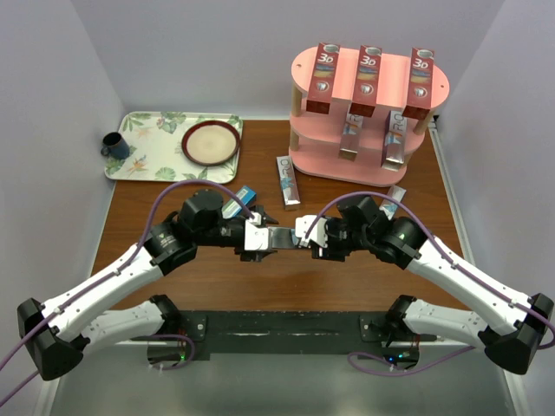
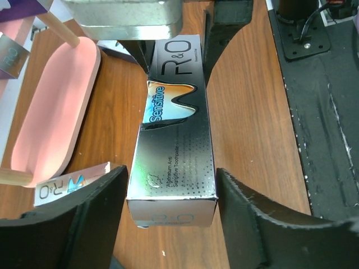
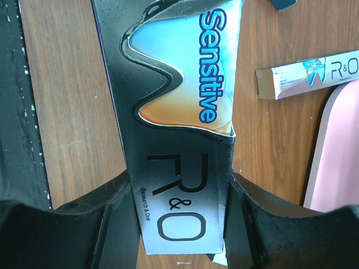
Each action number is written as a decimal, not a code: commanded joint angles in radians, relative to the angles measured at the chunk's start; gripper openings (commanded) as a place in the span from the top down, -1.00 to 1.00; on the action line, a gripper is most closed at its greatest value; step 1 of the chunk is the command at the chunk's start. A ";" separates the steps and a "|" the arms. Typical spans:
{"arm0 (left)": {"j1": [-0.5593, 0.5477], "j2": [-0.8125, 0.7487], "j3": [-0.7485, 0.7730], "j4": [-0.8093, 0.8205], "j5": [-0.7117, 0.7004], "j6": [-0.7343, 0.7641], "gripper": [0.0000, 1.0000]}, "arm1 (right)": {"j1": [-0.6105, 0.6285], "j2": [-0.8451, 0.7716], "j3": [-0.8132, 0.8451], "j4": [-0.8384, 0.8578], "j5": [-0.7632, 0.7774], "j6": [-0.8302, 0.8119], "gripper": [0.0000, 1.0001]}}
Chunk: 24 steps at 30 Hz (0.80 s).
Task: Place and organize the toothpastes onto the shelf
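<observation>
Top external view: both arms meet over the middle of the table (image 1: 217,277). The silver carton (image 1: 284,236) spans between the left gripper (image 1: 264,237) and the right gripper (image 1: 303,234), in front of the shelf (image 1: 395,78) and not on it.

Right wrist view: the right fingers (image 3: 84,224) are clamped on the carton's "R&O" end, pressed against both sides.

Left wrist view: the left fingers (image 2: 84,224) flank the other end, right at its sides (touching or just shy, cannot tell if they grip).

On the shelf, three red cartons (image 1: 368,82) stand on the top board and two silver ones (image 1: 395,143) sit lower down.

Loose on the table:
- one lying carton (image 1: 288,182) just in front of the shelf
- a teal carton (image 1: 241,201) beside the left arm
- another carton (image 1: 396,195) half hidden by the right arm

At far left, a floral tray (image 1: 143,160) carries a plate (image 1: 211,141), with a dark mug (image 1: 114,146) at its left edge.
</observation>
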<state>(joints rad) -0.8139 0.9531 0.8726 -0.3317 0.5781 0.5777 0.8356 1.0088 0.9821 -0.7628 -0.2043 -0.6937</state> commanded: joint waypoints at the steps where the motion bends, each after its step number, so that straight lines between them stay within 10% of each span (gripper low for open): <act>1: -0.002 0.018 0.003 0.045 0.002 -0.038 -0.25 | -0.001 -0.010 0.046 0.043 -0.021 -0.004 0.42; 4: -0.002 0.022 -0.006 0.072 0.003 -0.064 0.21 | 0.000 -0.006 0.046 0.045 -0.014 0.003 0.40; 8: -0.002 -0.010 -0.055 0.144 -0.044 -0.105 0.70 | -0.001 -0.015 0.041 0.042 0.005 0.020 -0.19; 14: -0.002 -0.112 -0.179 0.315 -0.214 -0.219 0.90 | -0.001 -0.108 -0.005 0.126 0.091 0.127 -0.81; 24: -0.004 -0.171 -0.391 0.768 -0.527 -0.466 0.95 | -0.001 -0.370 -0.094 0.259 0.475 0.351 -0.97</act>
<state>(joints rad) -0.8150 0.7662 0.5240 0.1081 0.2241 0.2409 0.8322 0.7410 0.9218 -0.6109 0.0669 -0.4702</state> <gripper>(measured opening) 0.541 0.985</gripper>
